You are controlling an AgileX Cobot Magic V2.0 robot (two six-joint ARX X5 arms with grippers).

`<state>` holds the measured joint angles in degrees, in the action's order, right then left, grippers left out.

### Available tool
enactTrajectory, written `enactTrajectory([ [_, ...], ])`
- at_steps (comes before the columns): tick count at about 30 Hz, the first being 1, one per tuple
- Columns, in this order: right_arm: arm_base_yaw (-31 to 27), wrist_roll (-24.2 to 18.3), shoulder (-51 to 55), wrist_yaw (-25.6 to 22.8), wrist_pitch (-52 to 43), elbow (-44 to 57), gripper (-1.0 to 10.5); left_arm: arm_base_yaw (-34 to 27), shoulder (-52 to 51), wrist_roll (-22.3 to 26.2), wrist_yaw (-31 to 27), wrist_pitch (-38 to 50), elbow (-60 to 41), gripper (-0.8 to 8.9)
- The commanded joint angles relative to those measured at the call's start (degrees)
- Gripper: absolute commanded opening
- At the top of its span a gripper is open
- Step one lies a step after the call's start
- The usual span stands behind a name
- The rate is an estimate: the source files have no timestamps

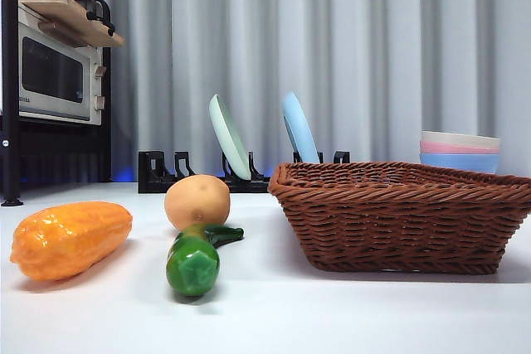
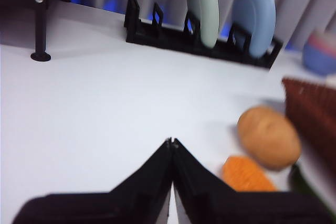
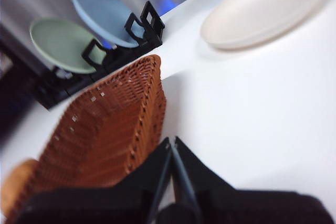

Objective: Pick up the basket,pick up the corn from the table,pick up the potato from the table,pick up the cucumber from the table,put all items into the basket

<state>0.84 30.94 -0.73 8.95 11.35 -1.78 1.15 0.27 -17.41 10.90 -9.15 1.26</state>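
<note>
The basket (image 1: 402, 215) sits empty on the table (image 1: 274, 312), with the corn (image 1: 70, 239), potato (image 1: 197, 201) and cucumber (image 1: 194, 258) lying to one side of it — the cucumber just in front of the potato and apparently touching it, the corn a little apart at the far side. The left gripper (image 2: 171, 142) hangs over bare table near the potato, jaws pressed together on nothing. The right gripper (image 3: 172, 143) is clenched and empty too, poised just beside the basket's outer wall — neither claw touches anything.
</note>
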Motion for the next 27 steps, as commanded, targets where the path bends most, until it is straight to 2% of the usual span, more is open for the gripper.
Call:
enactTrajectory([
  [1, 0.1, 6.9, 0.0, -0.1, -2.3, 0.8, 0.0, 0.0, -0.2, -5.6, 0.3, 2.2, -0.8, -0.03],
  [6, 0.1, 5.7, 0.0, 0.0, -6.8, -0.4, 0.0, 0.0, -0.2, -7.1, 2.7, 5.0, 0.2, -0.06],
  [13, 0.1, 0.3, -5.2, 0.1, -5.4, -7.5, -0.1, 0.0, 2.4, -7.5, 2.8, -2.7, 8.4, -0.06],
  [17, 0.1, -4.7, -12.3, 0.1, -4.4, -13.7, -0.1, 0.0, 6.5, -7.3, 3.0, -4.7, 14.0, -0.06],
  [23, 0.1, -12.9, -25.7, 0.1, 0.8, -25.0, -0.1, 0.0, 15.6, -2.4, 4.7, -7.9, 22.7, -0.06],
  [27, 0.1, -17.4, -35.3, 0.1, 7.7, -33.0, 0.0, 0.0, 23.7, 4.2, 6.3, -14.2, 30.0, -0.06],
])
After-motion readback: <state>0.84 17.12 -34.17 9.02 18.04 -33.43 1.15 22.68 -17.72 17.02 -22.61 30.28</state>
